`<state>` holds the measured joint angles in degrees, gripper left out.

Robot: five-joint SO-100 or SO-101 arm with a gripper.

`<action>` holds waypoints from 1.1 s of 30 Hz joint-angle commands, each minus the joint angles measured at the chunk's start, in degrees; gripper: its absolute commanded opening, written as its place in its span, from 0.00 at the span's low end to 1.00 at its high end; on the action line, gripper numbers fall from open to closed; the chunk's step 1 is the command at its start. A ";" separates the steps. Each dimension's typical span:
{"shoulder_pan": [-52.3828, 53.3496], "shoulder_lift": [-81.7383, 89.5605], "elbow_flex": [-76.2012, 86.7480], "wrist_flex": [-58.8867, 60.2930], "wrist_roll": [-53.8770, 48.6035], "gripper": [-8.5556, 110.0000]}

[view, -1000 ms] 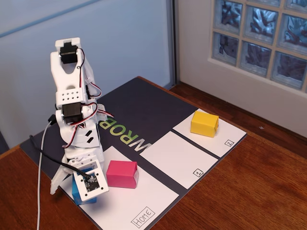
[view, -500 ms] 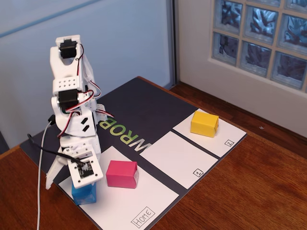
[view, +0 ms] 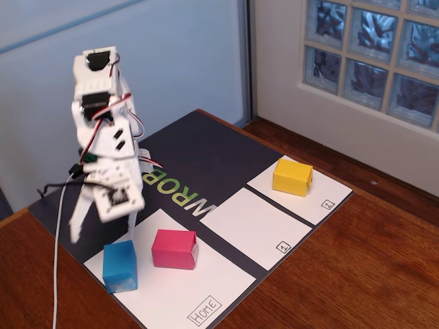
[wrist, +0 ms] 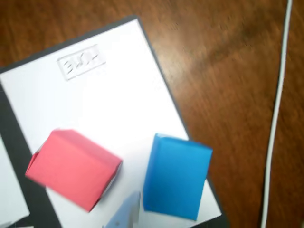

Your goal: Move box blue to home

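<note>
The blue box point(view: 120, 265) stands on the left edge of the large white HOME sheet point(view: 180, 296), whose label is at its near corner. In the wrist view the blue box point(wrist: 176, 176) sits at the sheet's point(wrist: 109, 109) right edge. My gripper point(view: 103, 227) hangs just above and behind the blue box, with its two fingers spread apart and nothing between them. One fingertip point(wrist: 126, 213) shows at the bottom of the wrist view, just left of the blue box and not touching it.
A pink box point(view: 174, 249) stands on the HOME sheet right of the blue box, but left of it in the wrist view point(wrist: 73, 168). A yellow box point(view: 292, 176) sits on sheet "2" point(view: 322, 199). Sheet "1" point(view: 250, 226) lies between. A white cable point(view: 57, 260) hangs at the left.
</note>
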<state>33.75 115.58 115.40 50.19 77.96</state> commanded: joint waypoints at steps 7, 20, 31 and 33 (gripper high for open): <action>-5.63 16.35 9.23 1.93 1.41 0.24; -17.67 28.39 15.56 12.66 2.90 0.07; -35.60 36.56 15.47 26.54 9.32 0.07; -37.97 37.18 15.47 28.30 10.81 0.07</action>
<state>-1.41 151.52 131.84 76.55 87.28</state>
